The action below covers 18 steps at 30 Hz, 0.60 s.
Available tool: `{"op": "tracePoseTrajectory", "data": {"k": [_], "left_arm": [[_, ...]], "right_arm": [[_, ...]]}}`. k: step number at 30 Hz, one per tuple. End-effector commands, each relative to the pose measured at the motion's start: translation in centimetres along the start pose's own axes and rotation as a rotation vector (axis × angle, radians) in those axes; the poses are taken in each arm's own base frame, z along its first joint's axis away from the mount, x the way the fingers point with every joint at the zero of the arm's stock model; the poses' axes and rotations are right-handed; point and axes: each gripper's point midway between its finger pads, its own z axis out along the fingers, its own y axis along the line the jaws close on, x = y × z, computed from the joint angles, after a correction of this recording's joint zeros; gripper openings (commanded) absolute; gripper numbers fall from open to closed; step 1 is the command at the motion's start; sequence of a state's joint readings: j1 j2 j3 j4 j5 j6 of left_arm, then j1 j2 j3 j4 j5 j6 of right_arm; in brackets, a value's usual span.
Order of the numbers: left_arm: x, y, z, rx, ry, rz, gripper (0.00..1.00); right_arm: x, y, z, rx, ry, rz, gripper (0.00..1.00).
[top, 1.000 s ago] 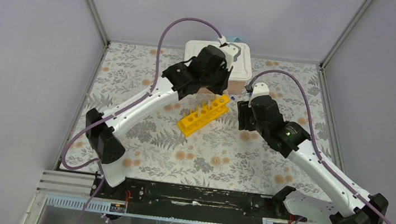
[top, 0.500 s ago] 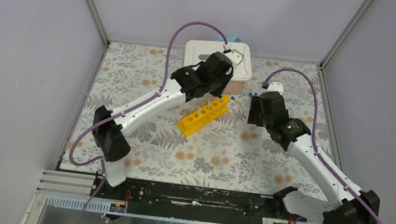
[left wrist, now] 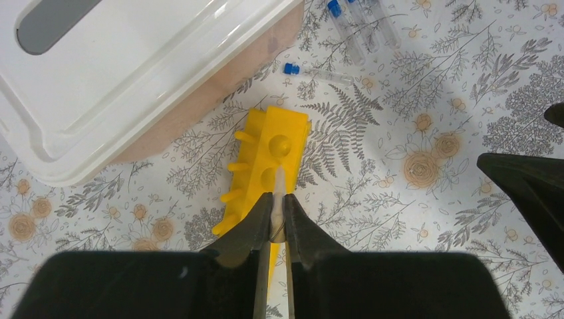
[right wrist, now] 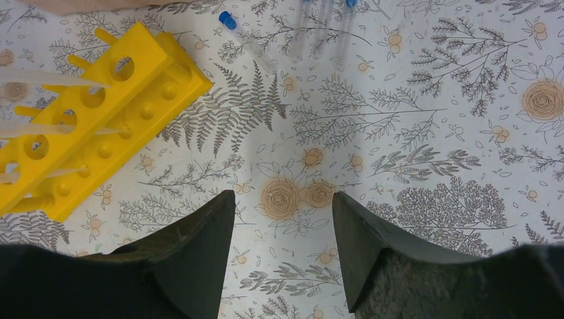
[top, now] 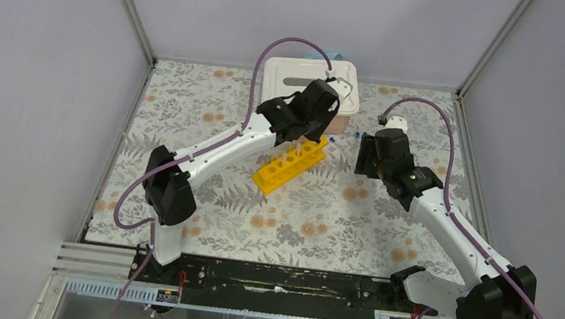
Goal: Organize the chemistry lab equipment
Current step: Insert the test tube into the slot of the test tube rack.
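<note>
Floral table [top: 320, 220], yellow rack [top: 289, 163] diagonal

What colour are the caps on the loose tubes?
Blue; caps clearest in left wrist view.

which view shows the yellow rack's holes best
Right wrist: the yellow rack lies close, holes clear. Top external shows it nearly whole but small; left wrist shows only one end behind the left gripper.
</note>
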<state>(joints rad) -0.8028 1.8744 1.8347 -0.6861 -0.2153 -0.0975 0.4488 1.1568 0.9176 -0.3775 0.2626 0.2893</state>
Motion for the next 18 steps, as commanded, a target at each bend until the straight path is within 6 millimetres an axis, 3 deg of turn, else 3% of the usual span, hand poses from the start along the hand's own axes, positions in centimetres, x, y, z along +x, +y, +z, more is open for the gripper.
{"op": "tracePoseTrajectory", "data": {"k": [1,18], "left_arm": [[-3.5,0.0,-0.1,-0.01,-0.117,-0.006,0.15],[-3.2,0.2,1.7,-0.014,-0.107,0.0,0.15]], "right_arm": [[-1.0,0.4,0.3,-0.027,-0.033,0.028,0.63],[-0.8,0.0,1.4,-0.026,-0.017,0.031,0.63]]}}
